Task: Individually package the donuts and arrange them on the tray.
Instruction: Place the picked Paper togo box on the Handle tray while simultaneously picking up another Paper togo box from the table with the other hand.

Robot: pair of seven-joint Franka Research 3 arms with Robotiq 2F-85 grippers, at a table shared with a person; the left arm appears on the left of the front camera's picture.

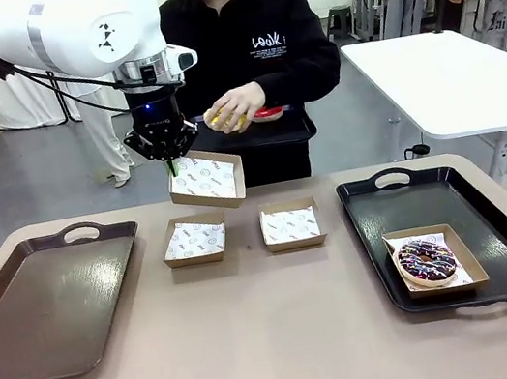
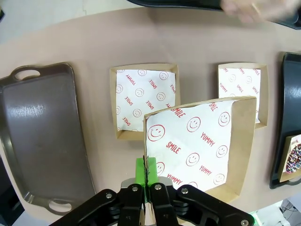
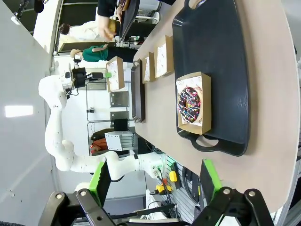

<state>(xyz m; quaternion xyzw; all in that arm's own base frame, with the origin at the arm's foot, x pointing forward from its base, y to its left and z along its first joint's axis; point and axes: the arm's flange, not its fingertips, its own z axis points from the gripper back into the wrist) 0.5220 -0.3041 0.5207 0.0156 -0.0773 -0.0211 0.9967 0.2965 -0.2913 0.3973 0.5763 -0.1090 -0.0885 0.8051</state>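
Note:
My left gripper (image 1: 171, 168) (image 2: 146, 175) is shut on the edge of a paper-lined cardboard box (image 1: 206, 180) (image 2: 202, 146), holding it tilted in the air above the table's far side. Just beyond it, the person's hand holds a yellow donut (image 1: 218, 117), and a red donut (image 1: 267, 113) lies on the small black tray (image 1: 294, 129) that the person holds. A chocolate donut with sprinkles (image 1: 427, 262) (image 3: 190, 104) sits boxed on the black tray (image 1: 404, 207) (image 3: 221, 70) at the right. My right gripper (image 3: 155, 181) hangs open, off the tray's near end, with nothing between its fingers.
Two more lined boxes (image 1: 195, 239) (image 1: 291, 225) lie side by side mid-table, below the lifted one. A brown tray (image 1: 48, 304) (image 2: 37, 136) takes up the left side. A white table (image 1: 450, 76) stands behind at the right.

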